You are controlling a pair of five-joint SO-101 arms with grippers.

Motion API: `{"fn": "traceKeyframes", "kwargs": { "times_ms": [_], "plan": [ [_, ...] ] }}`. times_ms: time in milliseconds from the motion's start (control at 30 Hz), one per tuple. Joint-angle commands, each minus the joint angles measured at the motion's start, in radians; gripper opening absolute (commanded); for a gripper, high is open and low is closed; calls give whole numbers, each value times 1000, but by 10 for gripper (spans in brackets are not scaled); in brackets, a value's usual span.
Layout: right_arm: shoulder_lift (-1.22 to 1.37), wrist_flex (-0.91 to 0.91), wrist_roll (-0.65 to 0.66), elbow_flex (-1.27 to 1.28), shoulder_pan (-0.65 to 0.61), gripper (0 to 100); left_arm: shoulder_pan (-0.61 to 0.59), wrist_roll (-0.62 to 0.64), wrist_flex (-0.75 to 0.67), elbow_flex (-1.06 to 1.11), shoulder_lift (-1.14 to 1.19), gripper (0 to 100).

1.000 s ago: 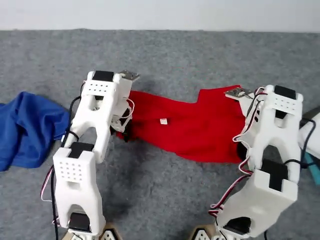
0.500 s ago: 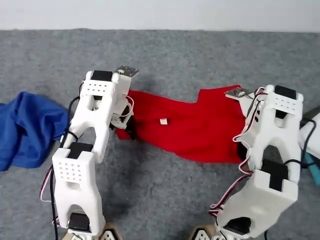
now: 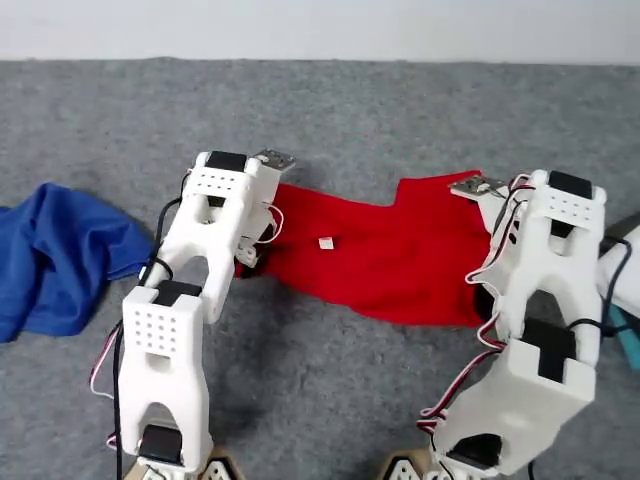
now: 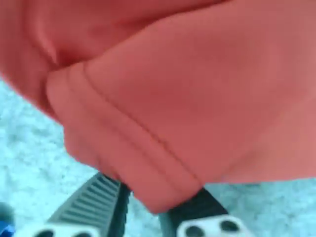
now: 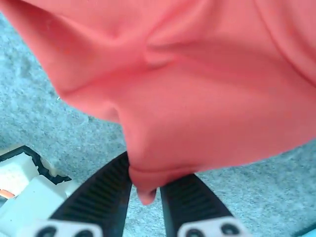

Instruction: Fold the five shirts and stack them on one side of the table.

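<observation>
A red shirt (image 3: 380, 250) lies spread across the middle of the grey table between the two arms. My left gripper (image 4: 145, 207) is shut on the shirt's hemmed left edge (image 4: 148, 148), which bunches up between its fingers. The left arm (image 3: 215, 215) covers that edge from above. My right gripper (image 5: 145, 190) is shut on a fold of the red shirt (image 5: 197, 98) at its right side, under the right arm (image 3: 545, 240). A blue shirt (image 3: 55, 260) lies crumpled at the far left of the table.
Grey carpet-like table surface (image 3: 350, 120) stretches behind the shirt up to a white wall. A white and black object (image 5: 19, 177) and a teal item (image 3: 625, 335) sit at the right edge beside the right arm.
The left arm has shifted to the right, closing its gripper on the red shirt's left edge. The right arm has stayed still.
</observation>
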Motion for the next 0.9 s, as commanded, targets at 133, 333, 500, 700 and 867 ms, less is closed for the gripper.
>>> {"fn": "traceKeyframes", "kwargs": {
  "times_ms": [133,333,500,700,867],
  "plan": [
    [-54,15,-6,-40,-5,15,-8,8,92,-41,-11,12],
    [-54,15,-6,-40,-5,15,-104,8,124,-33,-78,11],
    [-54,15,-6,-40,-4,15,-143,-52,126,157,-236,11],
    [-54,15,-6,-40,-4,15,-153,-157,92,503,-436,11],
    [-54,15,-5,-40,-4,15,-224,-204,43,711,-554,12]
  ]
}}
